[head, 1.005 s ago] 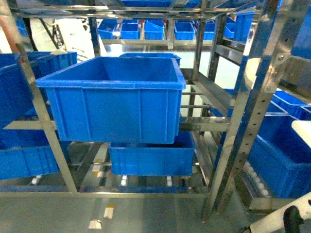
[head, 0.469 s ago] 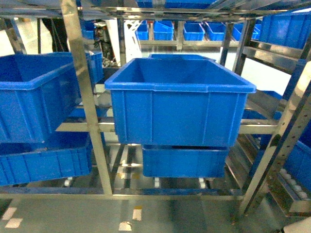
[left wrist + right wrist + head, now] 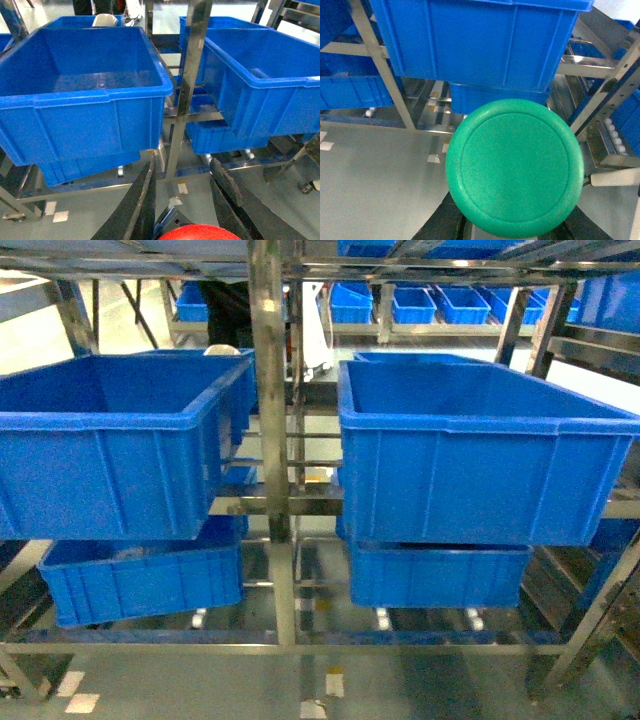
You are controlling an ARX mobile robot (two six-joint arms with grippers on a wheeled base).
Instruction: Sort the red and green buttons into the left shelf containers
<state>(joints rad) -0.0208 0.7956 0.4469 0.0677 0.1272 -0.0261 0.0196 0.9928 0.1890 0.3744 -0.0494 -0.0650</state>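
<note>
Red button (image 3: 199,233) sits clamped in the left gripper (image 3: 185,220), green button (image 3: 514,167) in the right gripper (image 3: 512,225). Both big blue bins lie ahead of the hands: left bin (image 3: 85,95) nearer the left gripper, right bin (image 3: 480,455) nearer the right.

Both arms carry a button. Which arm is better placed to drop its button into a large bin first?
Probably the left. Its gripper holds the red button and looks into the open large blue bin. The right wrist view shows the green button below a bin's wall, so that arm seems lower.
</note>
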